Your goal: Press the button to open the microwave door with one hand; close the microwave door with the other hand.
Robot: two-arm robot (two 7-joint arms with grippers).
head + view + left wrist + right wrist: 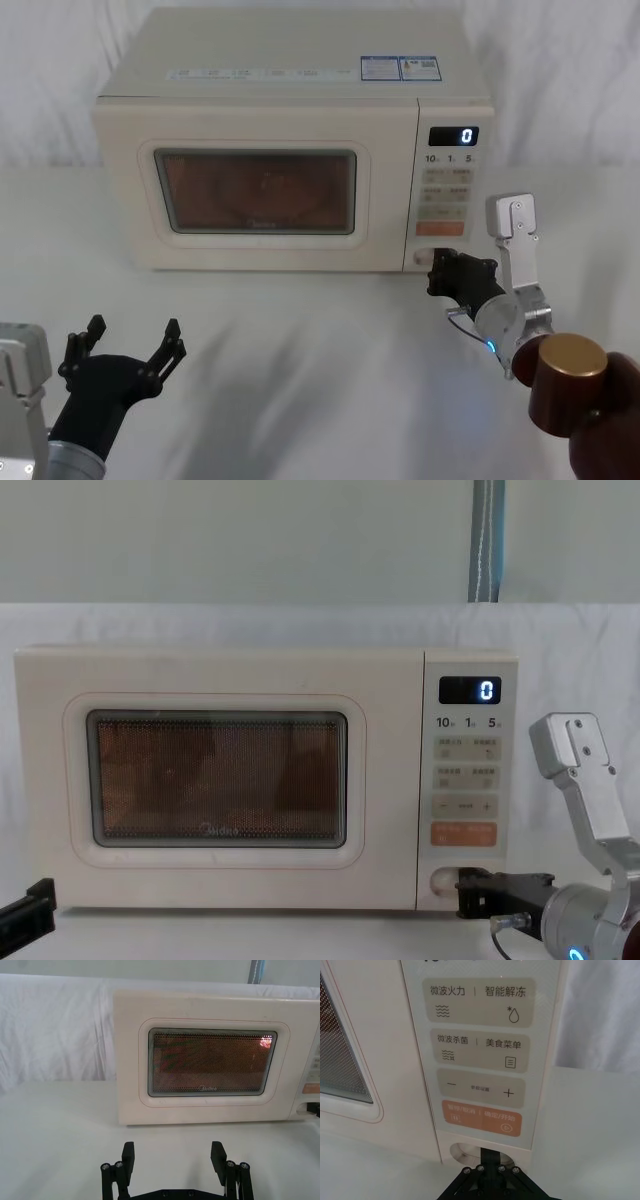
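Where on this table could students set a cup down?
Bare table lies between the left gripper and right gripper, before the microwave door. It is crowded at the button, where the right gripper presses.

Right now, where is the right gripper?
In the head view, the right gripper is at the microwave's lower right corner, against the button just below the orange key.

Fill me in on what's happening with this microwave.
The right gripper is at the button at the bottom of the control panel, pressing or about to press it. The door is shut, the display reads 0. The left gripper waits open, low over the table in front of the door.
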